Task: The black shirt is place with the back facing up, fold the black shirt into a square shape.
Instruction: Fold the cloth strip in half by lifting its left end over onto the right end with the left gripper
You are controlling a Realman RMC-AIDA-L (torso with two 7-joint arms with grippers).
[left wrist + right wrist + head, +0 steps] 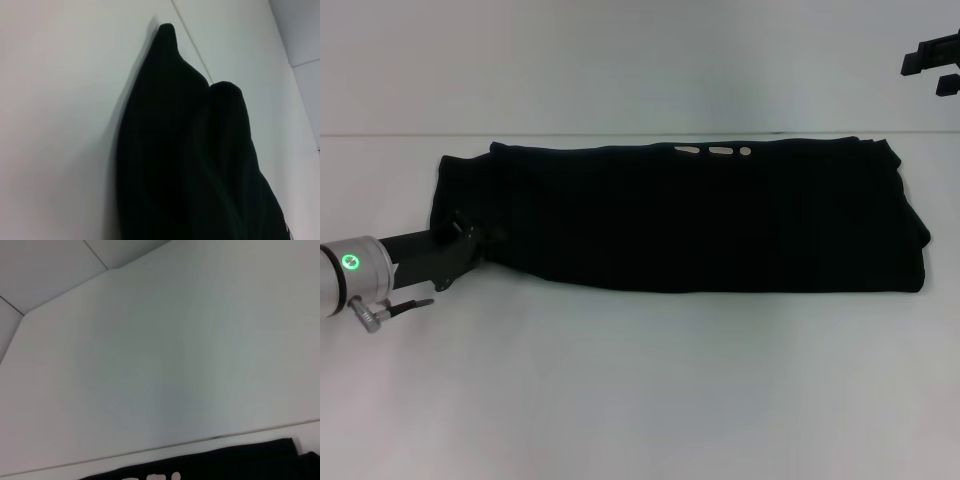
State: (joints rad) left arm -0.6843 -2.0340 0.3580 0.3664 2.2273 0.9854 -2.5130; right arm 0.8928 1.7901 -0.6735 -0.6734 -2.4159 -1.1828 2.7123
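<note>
The black shirt lies across the white table as a long folded band running left to right. Bits of cream lettering peek out along its far edge. My left gripper is low at the band's left end, black against the black cloth. In the left wrist view the shirt fills the near field as two rounded folds. My right gripper hangs open, raised well beyond the shirt's far right corner. The right wrist view catches only the shirt's far edge.
White tabletop surrounds the shirt, with a wide bare strip in front of it. A seam or table edge runs just behind the shirt's far edge.
</note>
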